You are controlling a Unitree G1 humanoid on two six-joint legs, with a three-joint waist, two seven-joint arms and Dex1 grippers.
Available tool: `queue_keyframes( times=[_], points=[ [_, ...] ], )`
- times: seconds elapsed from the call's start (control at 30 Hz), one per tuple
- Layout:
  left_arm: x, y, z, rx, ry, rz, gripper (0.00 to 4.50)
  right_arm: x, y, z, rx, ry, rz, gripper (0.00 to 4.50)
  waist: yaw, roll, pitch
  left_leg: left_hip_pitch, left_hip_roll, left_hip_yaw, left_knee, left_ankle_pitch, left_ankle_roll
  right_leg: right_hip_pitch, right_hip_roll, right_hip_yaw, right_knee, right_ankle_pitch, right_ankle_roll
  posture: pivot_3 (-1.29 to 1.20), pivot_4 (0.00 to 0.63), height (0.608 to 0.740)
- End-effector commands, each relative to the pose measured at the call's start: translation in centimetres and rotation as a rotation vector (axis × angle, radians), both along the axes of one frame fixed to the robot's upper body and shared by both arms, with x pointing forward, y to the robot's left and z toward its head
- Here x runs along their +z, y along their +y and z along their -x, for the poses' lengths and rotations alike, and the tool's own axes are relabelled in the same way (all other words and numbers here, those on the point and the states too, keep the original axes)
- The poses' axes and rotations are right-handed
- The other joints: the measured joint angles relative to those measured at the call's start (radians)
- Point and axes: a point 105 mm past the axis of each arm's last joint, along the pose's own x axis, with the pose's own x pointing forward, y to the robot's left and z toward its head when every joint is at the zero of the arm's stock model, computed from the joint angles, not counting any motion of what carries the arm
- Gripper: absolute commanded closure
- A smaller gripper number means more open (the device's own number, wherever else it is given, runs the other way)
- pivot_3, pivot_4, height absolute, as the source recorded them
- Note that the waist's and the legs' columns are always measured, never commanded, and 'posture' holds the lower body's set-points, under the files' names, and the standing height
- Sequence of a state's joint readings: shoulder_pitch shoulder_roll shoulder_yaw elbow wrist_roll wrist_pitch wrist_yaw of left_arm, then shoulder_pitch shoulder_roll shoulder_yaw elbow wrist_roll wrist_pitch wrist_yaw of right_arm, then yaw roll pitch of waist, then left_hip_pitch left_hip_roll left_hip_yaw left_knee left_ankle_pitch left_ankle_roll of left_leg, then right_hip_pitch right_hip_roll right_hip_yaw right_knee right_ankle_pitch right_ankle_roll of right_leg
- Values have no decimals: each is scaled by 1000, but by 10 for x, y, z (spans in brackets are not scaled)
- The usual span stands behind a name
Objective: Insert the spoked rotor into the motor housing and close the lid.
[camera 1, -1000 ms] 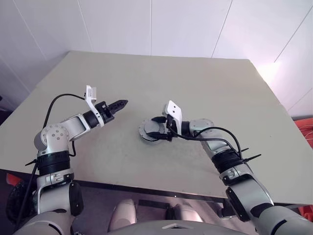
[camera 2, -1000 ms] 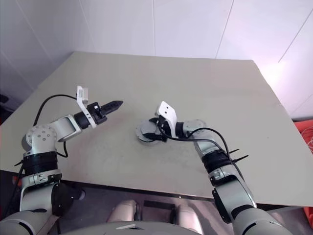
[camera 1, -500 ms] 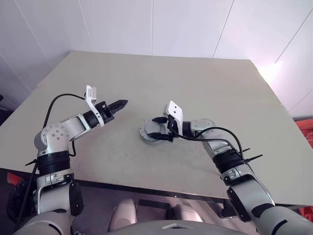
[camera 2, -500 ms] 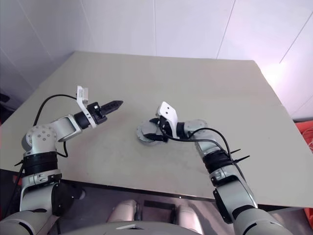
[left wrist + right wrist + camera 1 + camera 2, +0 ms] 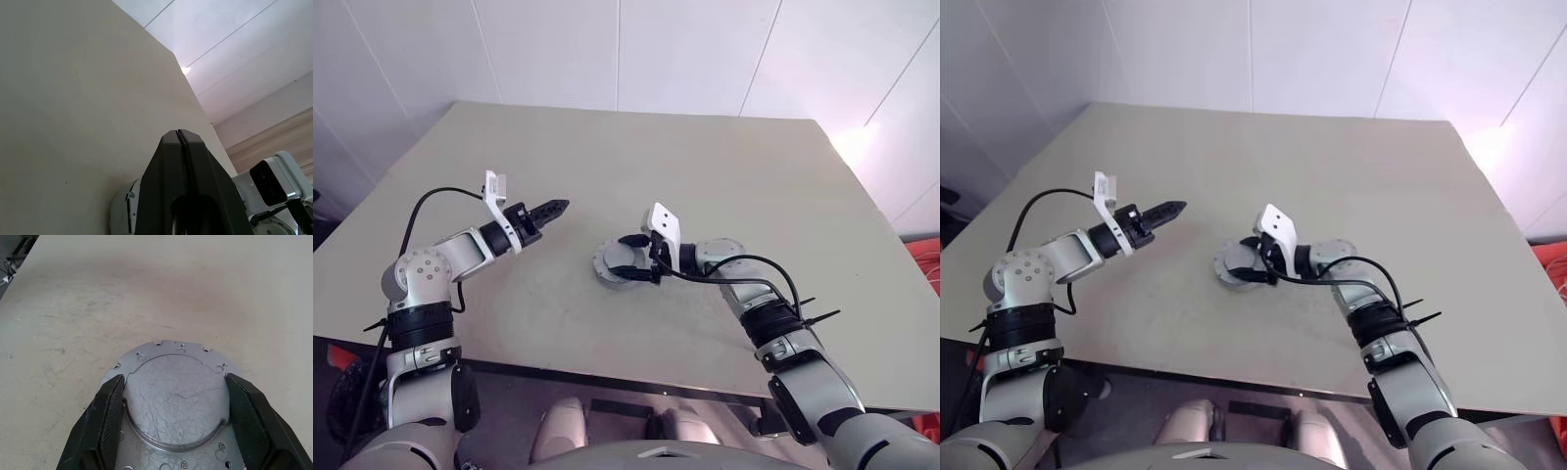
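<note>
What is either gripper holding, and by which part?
The right gripper spans the closed metal housing across its raised round top. The left gripper is shut, empty.

Beige table (image 5: 724, 166) against a white panelled wall (image 5: 685, 49)

The matte tabletop is scuffed and faintly smudged, its far edge meeting wall panels divided by thin seams. A bright pinkish glare falls on the wall at the table's far right corner. Dark floor (image 5: 607, 406) lies under the near edge; something red-orange (image 5: 922, 255) sits at far right.
</note>
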State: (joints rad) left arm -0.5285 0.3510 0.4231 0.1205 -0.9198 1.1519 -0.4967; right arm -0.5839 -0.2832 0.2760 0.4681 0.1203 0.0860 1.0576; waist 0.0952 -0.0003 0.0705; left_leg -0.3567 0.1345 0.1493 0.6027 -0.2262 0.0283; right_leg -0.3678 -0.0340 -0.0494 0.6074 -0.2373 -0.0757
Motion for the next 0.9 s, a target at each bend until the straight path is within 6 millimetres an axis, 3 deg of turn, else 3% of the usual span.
queue_keyframes(
  times=[0.03, 0.4, 0.5, 0.73, 0.9],
  points=[
    [13, 0, 0, -4, -54, 0, 4478, -9, -10, 0, -11, 17, 39, 1350, 0, 0, 0, 0, 0, 0, 0, 0, 0, 0, 0, 0, 0, 0, 0, 0, 0, 740],
    [12, -3, 0, -9, -48, 1, 4478, -12, -10, 1, -7, 18, 48, 1350, 1, 0, 0, 0, -1, 0, 0, 0, 1, 1, -1, 0, 0, 0, 0, 0, 0, 740],
    [4, -16, 1, -52, 3, 11, 4478, -12, -10, 1, -7, 17, 49, 1350, 2, 0, 0, 1, -1, 0, 0, 0, 1, 1, -1, 0, 0, 0, 0, 0, 0, 740],
    [-46, -64, 11, -208, 241, 52, 4478, -12, -7, 1, -6, 15, 47, 1350, 1, 0, 0, 2, -3, 0, 1, -1, 4, 3, -3, -1, 0, 0, 0, 0, 0, 740],
    [-47, -74, 14, -268, 260, 46, 4478, -12, -9, 1, -11, 11, 47, 1350, 1, 0, 0, 2, -2, 0, 0, -1, 8, 3, -3, -1, 0, 0, 0, 0, 0, 740]
  ],
)
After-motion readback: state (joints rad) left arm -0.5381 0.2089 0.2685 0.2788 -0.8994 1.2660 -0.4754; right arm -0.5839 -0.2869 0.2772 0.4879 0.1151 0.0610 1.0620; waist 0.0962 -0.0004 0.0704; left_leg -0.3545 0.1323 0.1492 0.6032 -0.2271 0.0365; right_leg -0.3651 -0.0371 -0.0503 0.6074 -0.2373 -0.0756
